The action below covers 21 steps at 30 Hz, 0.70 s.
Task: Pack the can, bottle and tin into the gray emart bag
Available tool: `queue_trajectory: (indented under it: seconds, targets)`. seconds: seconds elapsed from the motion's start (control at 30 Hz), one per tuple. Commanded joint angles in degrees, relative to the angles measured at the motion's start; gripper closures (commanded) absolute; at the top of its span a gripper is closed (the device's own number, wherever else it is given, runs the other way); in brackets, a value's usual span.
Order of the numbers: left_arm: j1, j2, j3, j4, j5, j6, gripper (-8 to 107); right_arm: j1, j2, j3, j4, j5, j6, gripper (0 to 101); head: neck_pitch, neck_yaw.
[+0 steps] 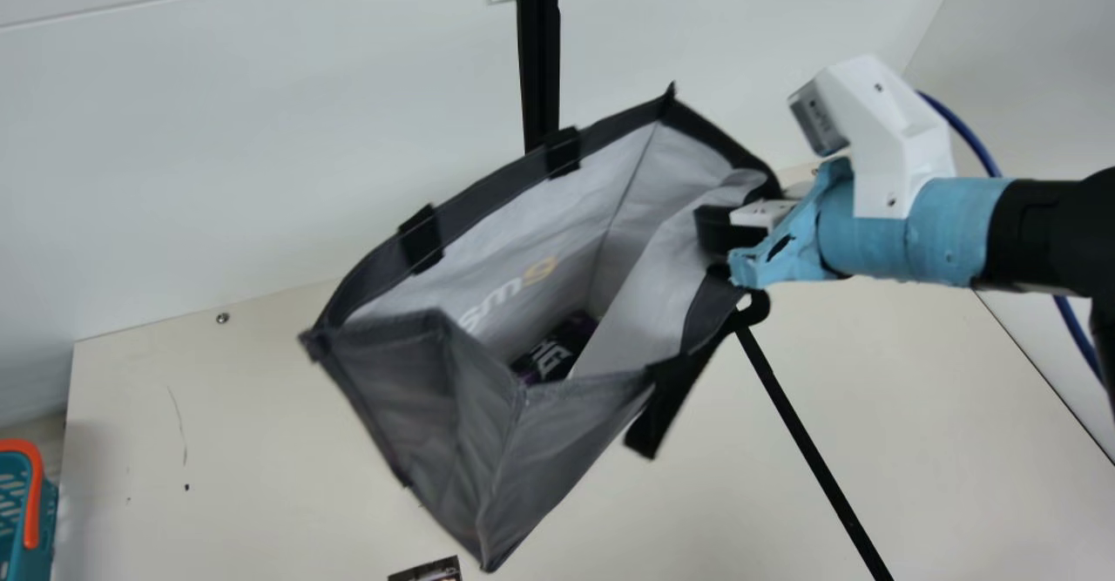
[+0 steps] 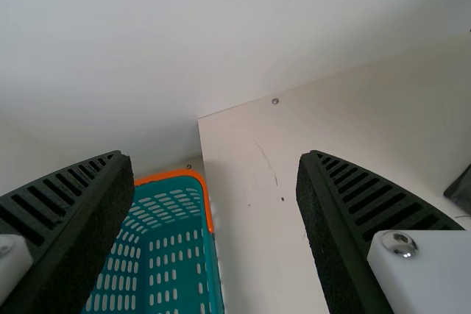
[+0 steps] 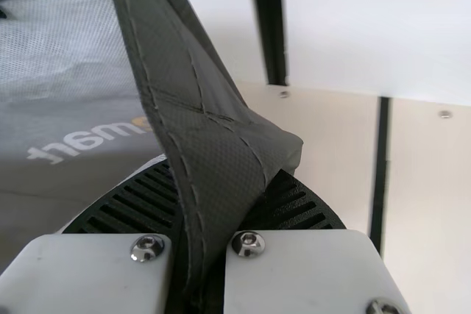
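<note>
The gray emart bag [image 1: 453,424] hangs tilted, mouth wide, in the middle of the main view. My right gripper [image 1: 727,231] holds its right side at the rim. A dark purple item with pale lettering [image 1: 557,350], can or bottle, lies deep inside; I cannot tell which. In the right wrist view my right gripper [image 3: 221,189] is shut on a fold of the bag's dark rim [image 3: 202,115]. A small dark printed object [image 1: 429,570] lies on the table at the main view's bottom edge. My left gripper [image 2: 213,163] stands open, with nothing between its fingers, in its wrist view.
A teal basket with an orange rim [image 1: 33,494] stands at the table's left side; the left wrist view shows that basket [image 2: 173,255] too. A pale wall rises behind the cream table [image 1: 244,442]. A black strip [image 1: 810,442] runs across the table's right part.
</note>
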Motion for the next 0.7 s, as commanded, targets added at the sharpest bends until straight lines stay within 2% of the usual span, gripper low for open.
queue_trajectory:
  seconds: [0.0,0.37,0.67]
  targets:
    - [0.0,0.0,0.0,0.0,0.0,0.0,9,-1.97,0.33,-1.41,0.15,0.06,-0.33,101,-1.3,-0.05]
    - [0.0,0.0,0.0,0.0,0.0,0.0,9,-10.3,3.34,-7.95,-1.87,1.27,-0.34,101,-1.3,-0.05]
    - [0.0,0.0,0.0,0.0,0.0,0.0,9,-16.59,7.28,-13.74,-5.4,1.47,1.47,101,-1.3,-0.05]
